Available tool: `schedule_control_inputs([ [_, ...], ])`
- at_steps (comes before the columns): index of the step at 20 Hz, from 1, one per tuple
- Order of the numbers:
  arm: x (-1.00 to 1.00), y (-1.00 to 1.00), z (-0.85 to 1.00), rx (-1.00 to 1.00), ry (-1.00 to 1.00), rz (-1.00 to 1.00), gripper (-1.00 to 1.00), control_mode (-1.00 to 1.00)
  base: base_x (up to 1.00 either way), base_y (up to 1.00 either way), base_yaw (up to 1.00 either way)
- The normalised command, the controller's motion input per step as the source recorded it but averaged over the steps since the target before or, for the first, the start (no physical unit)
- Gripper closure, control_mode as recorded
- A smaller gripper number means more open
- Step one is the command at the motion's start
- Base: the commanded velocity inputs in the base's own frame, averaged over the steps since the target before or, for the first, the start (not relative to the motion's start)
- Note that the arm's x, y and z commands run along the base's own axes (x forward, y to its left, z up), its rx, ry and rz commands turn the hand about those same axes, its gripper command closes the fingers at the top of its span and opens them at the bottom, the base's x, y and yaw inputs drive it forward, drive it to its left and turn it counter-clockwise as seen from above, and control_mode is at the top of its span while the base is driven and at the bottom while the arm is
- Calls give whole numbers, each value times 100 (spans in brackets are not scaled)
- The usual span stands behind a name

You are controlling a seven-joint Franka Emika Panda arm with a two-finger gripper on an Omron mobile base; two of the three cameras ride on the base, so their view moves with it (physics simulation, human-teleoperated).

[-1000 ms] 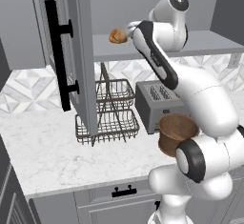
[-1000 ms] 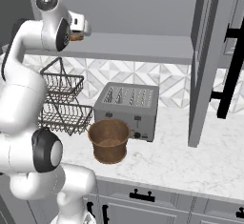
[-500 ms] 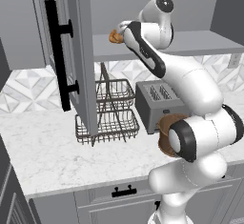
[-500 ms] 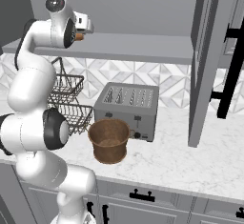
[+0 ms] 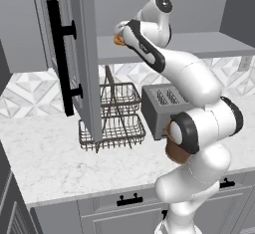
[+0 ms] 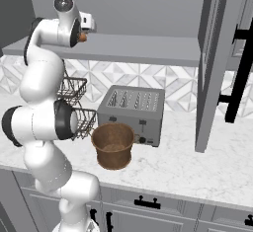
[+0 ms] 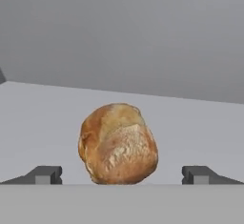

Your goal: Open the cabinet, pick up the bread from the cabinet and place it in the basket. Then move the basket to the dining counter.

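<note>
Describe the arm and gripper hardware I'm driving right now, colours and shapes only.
The arm is built of glossy white rounded links with dark grey to black bands and caps at the joints. No cables show. In the hand view the gripper ends in two small dark grey blocky fingertips.

cabinet shelf [image 7: 200,123]: bread [image 7: 117,144] | counter [image 6: 197,167]: basket [image 6: 113,145], toaster [image 6: 131,114], wire rack [image 5: 112,123]

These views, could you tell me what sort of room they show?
A rendered kitchen: a toaster and woven basket stand on a marble counter, under an open wall cabinet.
</note>
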Motion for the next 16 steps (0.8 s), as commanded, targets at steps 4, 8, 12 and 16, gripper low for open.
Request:
schedule_control_inputs([
  [4,49,19,-3,-1,9,10,-100,-100,0,0,0],
  [8,51,9,-6,-4,12,9,-100,-100,0,0,0],
  [12,41,0,-6,-6,7,7,-100,-100,0,0,0],
  [16,21,0,-24,-10,0,3,-100,-100,0,0,0],
])
